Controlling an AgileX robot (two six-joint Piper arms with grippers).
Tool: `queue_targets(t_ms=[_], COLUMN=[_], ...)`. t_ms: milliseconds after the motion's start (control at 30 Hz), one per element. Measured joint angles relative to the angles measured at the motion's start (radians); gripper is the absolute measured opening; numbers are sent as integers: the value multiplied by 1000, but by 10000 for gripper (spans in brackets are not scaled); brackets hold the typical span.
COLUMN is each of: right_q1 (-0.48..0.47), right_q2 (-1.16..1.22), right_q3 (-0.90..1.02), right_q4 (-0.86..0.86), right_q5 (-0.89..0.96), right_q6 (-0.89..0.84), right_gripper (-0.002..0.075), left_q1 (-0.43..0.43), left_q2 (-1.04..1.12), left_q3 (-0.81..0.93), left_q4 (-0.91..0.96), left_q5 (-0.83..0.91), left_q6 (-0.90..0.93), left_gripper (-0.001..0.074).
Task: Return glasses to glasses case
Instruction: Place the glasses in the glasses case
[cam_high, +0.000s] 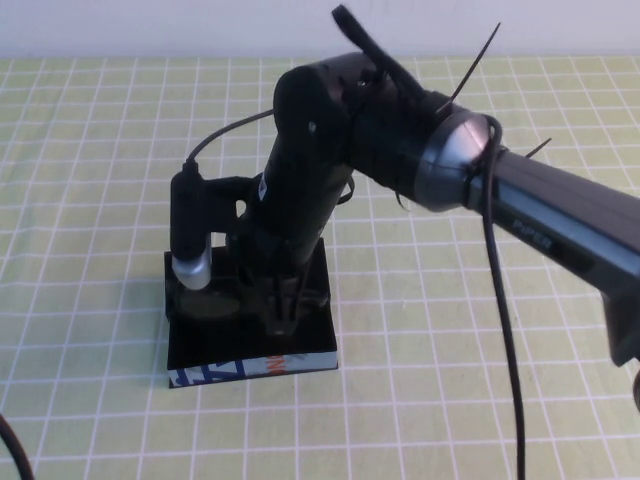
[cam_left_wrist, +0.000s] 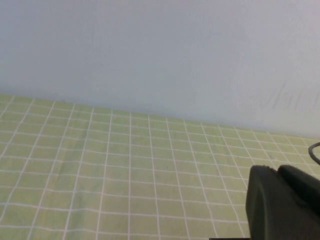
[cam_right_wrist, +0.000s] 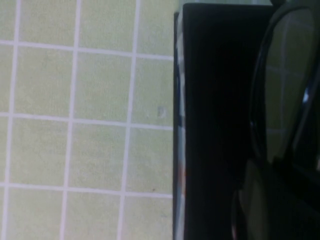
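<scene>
The glasses case (cam_high: 305, 345) is an open black box on the left half of the table, with its blue, white and orange patterned side facing me. My right arm reaches across from the right, and my right gripper (cam_high: 281, 312) is above the case, shut on the black glasses (cam_high: 207, 300). In the right wrist view a greyish lens (cam_right_wrist: 285, 85) lies over the case's black lining (cam_right_wrist: 215, 125). My left gripper (cam_left_wrist: 276, 171) is shut and empty, out of the high view, over bare tablecloth.
A green checked tablecloth (cam_high: 480, 330) covers the table up to a pale wall (cam_left_wrist: 160, 55) at the back. A black cable (cam_high: 505, 340) hangs from the right arm. Open cloth lies in front and to the right of the case.
</scene>
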Motion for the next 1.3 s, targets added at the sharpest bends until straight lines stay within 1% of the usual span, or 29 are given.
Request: queue_targets(t_ms=[167, 367, 1000, 1100, 1300], right_q1=[2, 2, 2, 2, 2], right_q2=[34, 50, 87, 87, 87], right_q3=[-9, -11, -15, -15, -15], right_q4=[0, 0, 4, 4, 22], right_q5=[0, 0, 0, 0, 0], right_q6=[0, -7, -47, -47, -47], right_gripper=[1, 1, 4, 31, 162], left_q1=[-4, -34, -34, -34, -34], left_q2=[0, 0, 0, 0, 0], left_q3=[0, 0, 0, 0, 0], left_q4=[0, 4, 11, 11, 11], left_q5=[4, 4, 6, 6, 6], left_q6=[0, 0, 0, 0, 0], left_gripper=[-1, -1, -1, -1, -1])
